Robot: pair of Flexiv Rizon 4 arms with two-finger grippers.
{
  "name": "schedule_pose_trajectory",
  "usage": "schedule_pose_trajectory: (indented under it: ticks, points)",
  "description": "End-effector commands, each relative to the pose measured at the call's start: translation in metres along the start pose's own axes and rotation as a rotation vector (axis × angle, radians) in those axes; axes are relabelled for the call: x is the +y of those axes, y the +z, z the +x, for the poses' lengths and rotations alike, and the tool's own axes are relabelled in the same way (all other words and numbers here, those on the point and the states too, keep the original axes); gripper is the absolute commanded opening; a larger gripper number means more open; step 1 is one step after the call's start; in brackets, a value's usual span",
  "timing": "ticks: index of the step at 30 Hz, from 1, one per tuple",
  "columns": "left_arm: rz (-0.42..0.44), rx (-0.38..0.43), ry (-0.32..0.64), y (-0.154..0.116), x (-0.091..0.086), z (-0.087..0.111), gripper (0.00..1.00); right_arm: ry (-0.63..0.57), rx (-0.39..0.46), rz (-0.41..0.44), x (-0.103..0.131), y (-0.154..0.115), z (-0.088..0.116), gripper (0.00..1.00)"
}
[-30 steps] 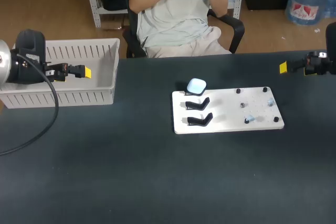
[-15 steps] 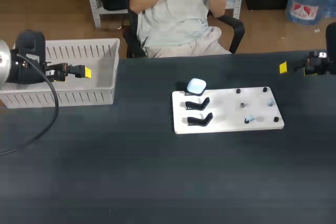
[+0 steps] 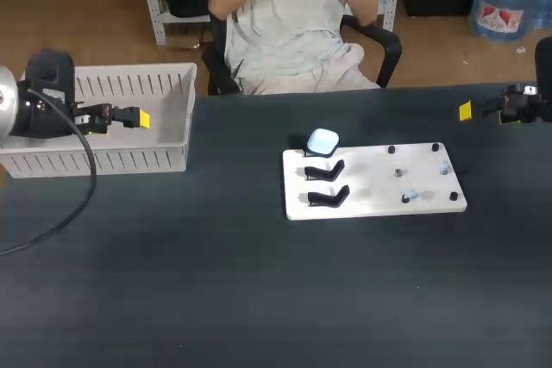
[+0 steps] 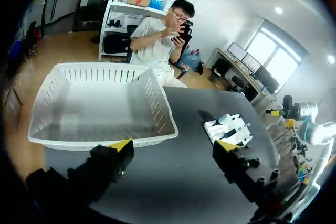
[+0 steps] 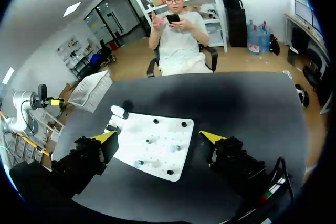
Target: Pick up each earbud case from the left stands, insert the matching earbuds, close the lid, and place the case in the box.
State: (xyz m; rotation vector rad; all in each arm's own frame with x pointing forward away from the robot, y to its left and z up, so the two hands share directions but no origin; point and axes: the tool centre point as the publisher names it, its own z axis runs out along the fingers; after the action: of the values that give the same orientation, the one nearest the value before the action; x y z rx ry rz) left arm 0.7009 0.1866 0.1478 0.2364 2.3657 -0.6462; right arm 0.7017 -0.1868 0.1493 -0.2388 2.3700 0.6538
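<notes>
Because the head camera catches each of my grippers side-on, with one yellow tip apiece, I read their openings from the wrist cameras alone. On the dark table (image 3: 216,299), the white slotted plastic basket (image 3: 129,159) sits at my left rear, its left end hidden behind my left arm. The flat white board (image 3: 371,204) lies right of the middle, well apart from the basket. At the board's left rear corner, the rounded pale-blue earbud case (image 3: 323,140) rests on a stand I can barely see beneath it; its lid seam is too small to judge. Two black angled stands (image 3: 326,170) sit in a row nearer me. The small pale earbuds (image 3: 410,196) among the black pegs are mere specks. My left gripper (image 4: 173,145) hangs over the basket, the case well apart, ahead and beyond its right finger. My right gripper (image 5: 157,137) hovers at the table's right side, the board ahead of it, the case at the board's far end. Both have fingers spread wide, touching nothing.
</notes>
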Motion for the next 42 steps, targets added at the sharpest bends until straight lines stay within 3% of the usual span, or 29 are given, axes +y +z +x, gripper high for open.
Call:
schedule_pose_trajectory:
  ticks: [1, 8, 13, 23, 36, 42]
  points:
    - [0.001, 0.005, 0.035, 0.003, -0.005, -0.002, 1.0, 0.0, 0.001, 0.002, 0.0, 0.0, 0.0, 1.0]
    - [0.122, 0.007, 0.255, 0.02, -0.027, -0.012, 1.0, 0.0, 0.001, 0.002, 0.0, 0.0, 0.0, 1.0]
    - [0.237, 0.022, 0.465, 0.033, -0.046, -0.018, 1.0, 0.0, 0.001, 0.002, 0.0, 0.0, 0.0, 1.0]
    - [0.379, 0.016, 0.804, 0.061, -0.085, -0.017, 1.0, 0.0, 0.001, 0.002, 0.0, 0.0, 0.0, 1.0]
    - [0.495, -0.006, 0.951, 0.106, -0.12, -0.005, 1.0, 0.0, 0.001, 0.002, 0.0, 0.0, 0.0, 1.0]
    - [0.535, 0.018, 0.961, 0.127, -0.132, -0.004, 1.0, 0.0, 0.001, 0.002, 0.0, 0.0, 0.0, 1.0]
